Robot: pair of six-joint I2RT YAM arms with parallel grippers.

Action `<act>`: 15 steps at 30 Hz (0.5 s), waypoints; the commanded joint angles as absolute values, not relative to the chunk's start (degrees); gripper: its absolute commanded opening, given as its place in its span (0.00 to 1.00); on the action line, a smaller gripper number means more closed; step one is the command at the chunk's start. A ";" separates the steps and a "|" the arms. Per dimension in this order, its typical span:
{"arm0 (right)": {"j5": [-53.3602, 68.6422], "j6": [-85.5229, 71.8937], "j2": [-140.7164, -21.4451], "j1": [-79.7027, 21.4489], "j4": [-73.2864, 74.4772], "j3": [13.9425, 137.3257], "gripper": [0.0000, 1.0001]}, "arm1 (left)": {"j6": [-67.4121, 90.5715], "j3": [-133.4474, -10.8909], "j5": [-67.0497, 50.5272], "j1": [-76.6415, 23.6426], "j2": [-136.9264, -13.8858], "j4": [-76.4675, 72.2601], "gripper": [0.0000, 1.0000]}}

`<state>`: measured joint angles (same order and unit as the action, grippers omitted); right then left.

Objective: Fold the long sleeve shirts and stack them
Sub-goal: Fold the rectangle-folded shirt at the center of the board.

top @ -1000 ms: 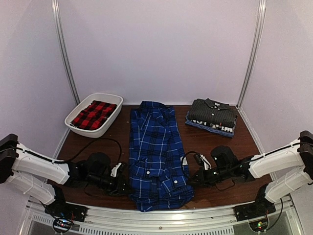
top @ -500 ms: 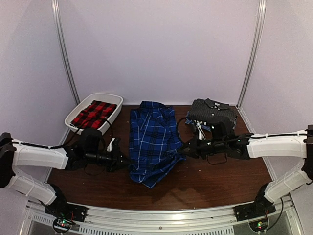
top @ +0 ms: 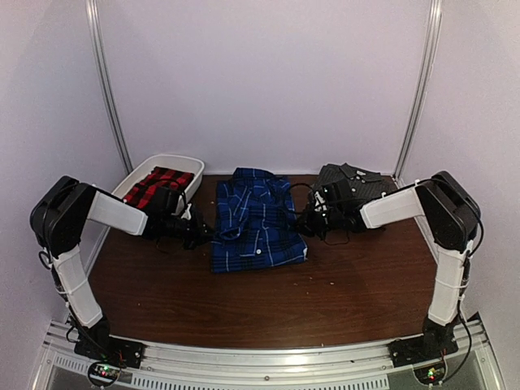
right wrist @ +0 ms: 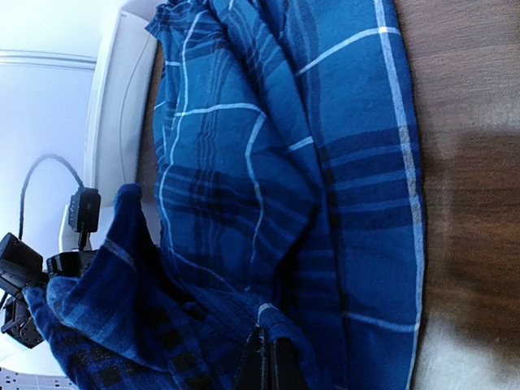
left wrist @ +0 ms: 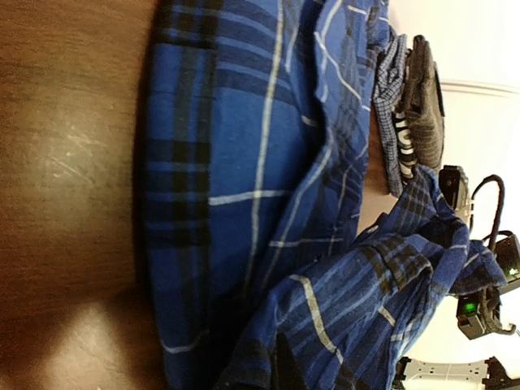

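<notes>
The blue-and-black plaid shirt (top: 258, 223) lies in the middle of the dark wooden table (top: 325, 301), doubled over on itself, with white buttons showing on its top layer. The left gripper (top: 201, 236) is clenched on the shirt's left edge, and the right gripper (top: 305, 223) is clenched on its right edge. Both wrist views show plaid cloth bunched up at the fingertips.

In the upper left of the top view, the red-and-black plaid shirt (top: 150, 185) rests inside the white plastic tub (top: 188, 163). To the upper right, the dark charcoal striped shirt (top: 363, 177) sits folded on top of a small stack. In the left wrist view, a fine blue checked garment (left wrist: 392, 81) shows beneath it, along with black-and-white lettering (left wrist: 404, 138) too blurred to read.
</notes>
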<state>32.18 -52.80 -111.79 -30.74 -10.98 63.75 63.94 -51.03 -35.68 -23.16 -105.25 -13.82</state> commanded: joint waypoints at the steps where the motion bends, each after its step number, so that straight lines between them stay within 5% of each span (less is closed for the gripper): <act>1: 31.29 -52.44 -114.12 -29.76 -12.87 67.53 0.02 | 59.85 -54.18 -36.31 -21.89 -107.79 -16.60 0.05; 7: 28.53 -50.82 -113.20 -29.23 -10.84 68.31 0.29 | 55.21 -58.14 -35.38 -21.63 -108.54 -11.69 0.37; 15: 20.55 -45.75 -106.97 -29.30 -4.58 68.22 0.65 | 46.78 -63.97 -29.48 -21.36 -105.29 -0.94 0.58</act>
<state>26.33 -49.21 -112.40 -29.47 -7.70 67.29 53.12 -59.77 -33.17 -22.09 -108.29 -6.35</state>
